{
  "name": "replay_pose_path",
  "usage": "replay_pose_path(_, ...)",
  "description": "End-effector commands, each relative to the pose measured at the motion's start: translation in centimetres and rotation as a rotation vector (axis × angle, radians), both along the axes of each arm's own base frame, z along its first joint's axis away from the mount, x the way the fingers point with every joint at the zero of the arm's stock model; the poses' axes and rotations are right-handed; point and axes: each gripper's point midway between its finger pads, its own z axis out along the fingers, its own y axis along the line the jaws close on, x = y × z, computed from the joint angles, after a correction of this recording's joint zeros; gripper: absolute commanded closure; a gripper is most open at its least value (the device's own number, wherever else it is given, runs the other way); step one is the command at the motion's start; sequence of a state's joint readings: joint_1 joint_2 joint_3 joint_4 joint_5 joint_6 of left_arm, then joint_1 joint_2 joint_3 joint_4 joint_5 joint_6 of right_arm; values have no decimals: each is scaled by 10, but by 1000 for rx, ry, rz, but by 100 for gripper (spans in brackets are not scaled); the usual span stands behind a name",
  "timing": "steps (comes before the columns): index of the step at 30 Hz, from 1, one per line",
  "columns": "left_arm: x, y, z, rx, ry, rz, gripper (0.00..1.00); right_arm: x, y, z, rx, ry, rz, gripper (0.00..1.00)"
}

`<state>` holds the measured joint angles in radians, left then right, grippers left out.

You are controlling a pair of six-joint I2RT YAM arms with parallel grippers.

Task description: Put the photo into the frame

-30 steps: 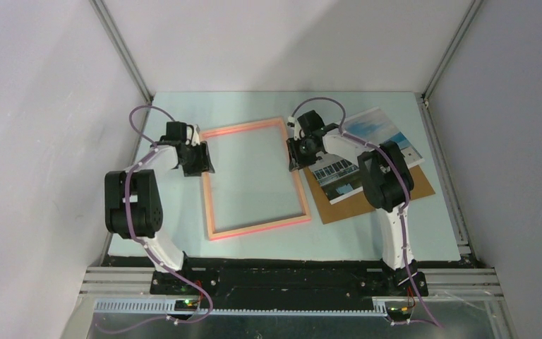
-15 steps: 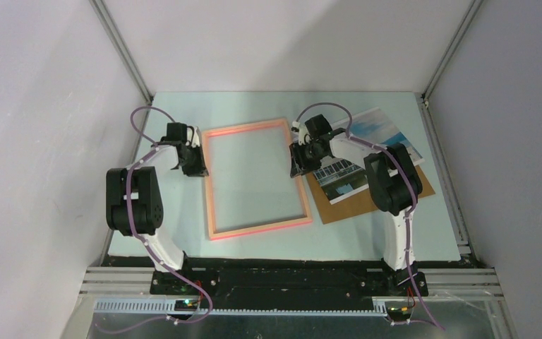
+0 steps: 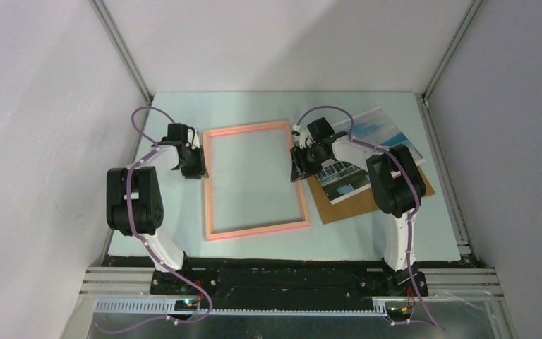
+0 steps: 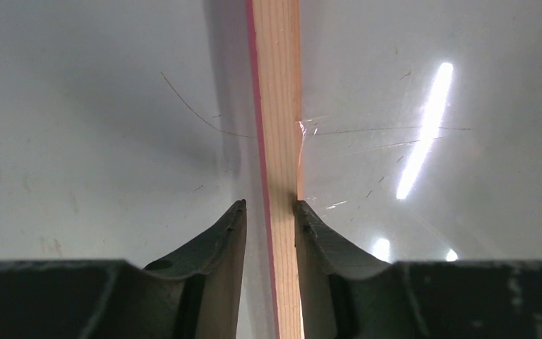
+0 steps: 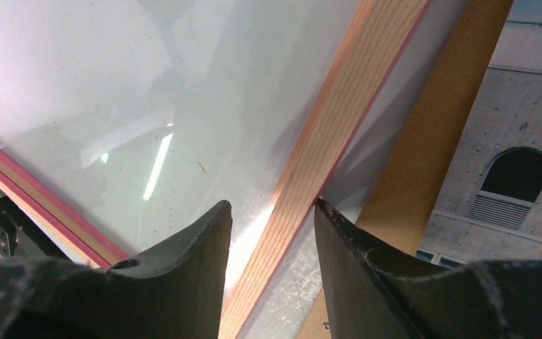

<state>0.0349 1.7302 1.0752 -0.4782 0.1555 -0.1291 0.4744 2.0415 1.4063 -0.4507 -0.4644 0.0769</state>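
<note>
The frame (image 3: 257,229), salmon-pink with a clear pane, lies flat on the table. My left gripper (image 3: 197,168) straddles its left rail (image 4: 277,106). The jaws are slightly apart, the right finger against the wood and a gap on the left. My right gripper (image 3: 298,171) is open and straddles the right rail (image 5: 353,92) with room only on the left. The photo (image 3: 377,128), showing a white building and blue sky, lies face up on the brown board to the right of the frame. It also shows in the right wrist view (image 5: 508,141).
The brown backing board (image 3: 367,201) lies under the photo, its edge (image 5: 430,141) close beside the frame's right rail. Metal enclosure posts stand at the back corners, and the walls are close on both sides.
The frame has turned slightly and now sits squarer. My right gripper has come down along the right rail toward me. My left gripper has shifted a little toward me at the left rail.
</note>
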Motion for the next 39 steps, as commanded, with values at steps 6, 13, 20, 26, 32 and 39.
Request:
replay_pose_path(6, 0, 4, 0, 36, 3, -33, 65, -10, 6, 21, 50, -12, 34, 49)
replay_pose_path(13, 8, -1, -3, 12, 14, -58, 73, -18, 9, 24, 76, 1, 50, 49)
replay_pose_path(20, 20, 0, -3, 13, 13, -57, 81, -26, 10, 27, 90, -2, 66, 48)
replay_pose_path(26, 26, 3, -1, 31, 1, -49, 85, -26, 14, 27, 101, -13, 73, 48)
replay_pose_path(32, 31, 11, 4, 63, -14, -24, 87, -27, 19, 26, 110, -10, 80, 48)
replay_pose_path(39, 30, 11, 6, 61, -18, -24, 86, -26, 19, 29, 102, -28, 80, 47)
